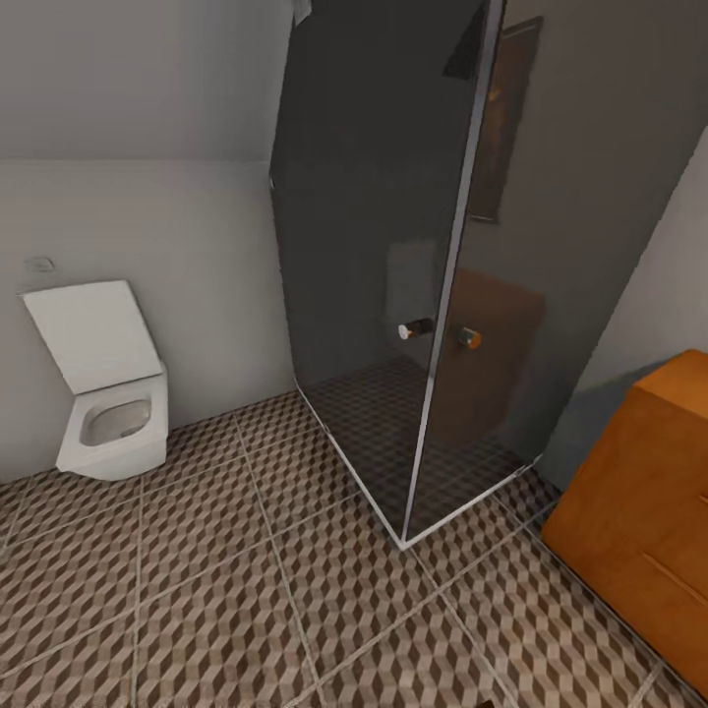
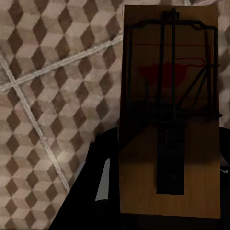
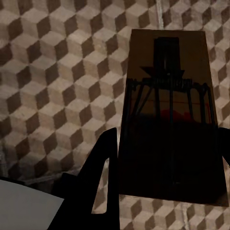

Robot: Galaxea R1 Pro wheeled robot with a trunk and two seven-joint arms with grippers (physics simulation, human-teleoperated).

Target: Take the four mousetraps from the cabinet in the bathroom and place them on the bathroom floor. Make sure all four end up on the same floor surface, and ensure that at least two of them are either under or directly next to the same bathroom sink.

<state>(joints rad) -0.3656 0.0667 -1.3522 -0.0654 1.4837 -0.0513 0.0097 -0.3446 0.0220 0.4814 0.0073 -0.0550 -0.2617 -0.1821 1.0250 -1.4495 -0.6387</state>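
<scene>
Cube-patterned bathroom floor (image 1: pixel 246 590) bears toilet (image 1: pixel 103 393), cabinet (image 1: pixel 639 521)

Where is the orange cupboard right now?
In the head view, the cabinet stands at the lower right on the bathroom floor, just right of the glass shower stall.

A flat rectangular tan wooden mousetrap (image 2: pixel 170 120) with black wire parts and a red mark on its board is seen in the left wrist view, held above the brown-and-beige cube-patterned tile floor (image 2: pixel 43 96). A second, darker brown wooden mousetrap (image 3: pixel 170 115) with the same black metalwork appears in the right wrist view, likewise over the tiles. In the head view, the orange-brown wooden cabinet (image 1: pixel 639 511) stands at the near right on that floor.
</scene>
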